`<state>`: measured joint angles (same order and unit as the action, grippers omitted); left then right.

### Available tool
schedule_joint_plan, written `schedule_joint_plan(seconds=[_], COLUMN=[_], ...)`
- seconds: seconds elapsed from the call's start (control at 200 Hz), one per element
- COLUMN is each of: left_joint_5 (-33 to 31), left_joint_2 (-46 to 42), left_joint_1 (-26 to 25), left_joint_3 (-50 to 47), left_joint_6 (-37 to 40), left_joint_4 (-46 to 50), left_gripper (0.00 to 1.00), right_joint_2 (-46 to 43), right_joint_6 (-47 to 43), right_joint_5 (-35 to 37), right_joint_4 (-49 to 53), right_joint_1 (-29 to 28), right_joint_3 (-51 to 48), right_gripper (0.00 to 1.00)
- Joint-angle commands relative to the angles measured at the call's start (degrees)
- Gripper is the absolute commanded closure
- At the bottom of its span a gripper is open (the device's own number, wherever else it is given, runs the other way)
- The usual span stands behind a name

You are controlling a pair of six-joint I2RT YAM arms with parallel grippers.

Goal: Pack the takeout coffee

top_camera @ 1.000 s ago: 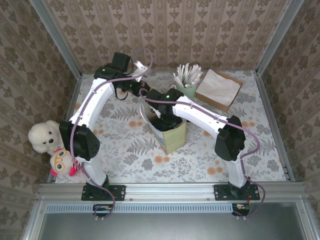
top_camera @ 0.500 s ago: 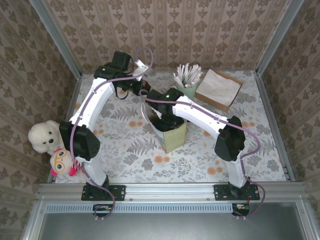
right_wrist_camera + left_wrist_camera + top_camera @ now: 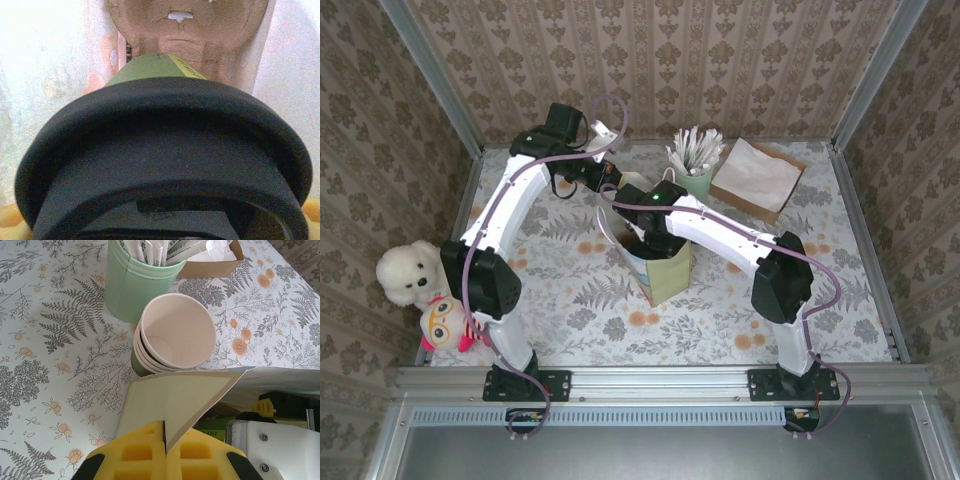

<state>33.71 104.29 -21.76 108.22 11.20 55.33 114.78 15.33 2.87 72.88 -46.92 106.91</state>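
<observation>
inside the paper bag (image 3: 668,272), as the top camera sees it, the fingers of the right pincer (image 3: 160,220) are sunk below the rim and cannot be made out. its own wrist and forearm cover the opening. in the right wrist view slivers of its yellow pads (image 3: 7,221) show at the two lower corners. the rest is cut off by the frame edge and by the lid.

the takeout coffee (image 3: 160,145) sits directly between those pads, tight against the palm of the right pincer, lid nearest the palm and cup body pointing away from it. the jaws stand spread to the cup's width and clasp it. the contact lines themselves are hidden under the lid rim.

the lid is round, matt black with a raised rim, and blurred by closeness. the cup wall is dark green with a yellow-green strip. past the far end of the cup lies a brown moulded-pulp piece (image 3: 187,22), with pale bag walls on either side. whether the cup's base touches it cannot be told.

the left pincer (image 3: 164,434) has its yellow pads pressed together on the cream upper edge of the bag. just ahead of it stands a stack of lidless cups (image 3: 175,335), and beyond that a pale-green cup of white sticks (image 3: 135,282).
</observation>
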Motion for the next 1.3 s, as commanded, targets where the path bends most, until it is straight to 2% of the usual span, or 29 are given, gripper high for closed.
schedule_joint_plan(seconds=[0.0,0.455,1.05,1.295], left_joint_5=[1.4,1.5,1.1,0.9], left_joint_2=[0.5,0.6,0.8,0.9], left_joint_1=[-0.1,-0.1,-0.1,0.0], left_joint_3=[1.4,0.9,1.2,1.4], left_joint_6=[1.4,1.4,1.7,1.7], left_joint_4=[1.6,1.5,1.9,1.9], left_gripper=[1.00,1.00,1.00,1.00], right_joint_2=[2.6,2.6,3.0,3.9], right_joint_6=[0.7,0.5,2.8,1.7], right_joint_5=[0.6,0.9,4.7,4.2], right_joint_4=[-1.0,-2.2,4.2,5.8], right_joint_1=[-0.4,-0.2,-0.2,-0.3], right_joint_3=[-2.7,-2.9,-1.7,-1.3], right_gripper=[0.37,0.37,0.37,0.37])
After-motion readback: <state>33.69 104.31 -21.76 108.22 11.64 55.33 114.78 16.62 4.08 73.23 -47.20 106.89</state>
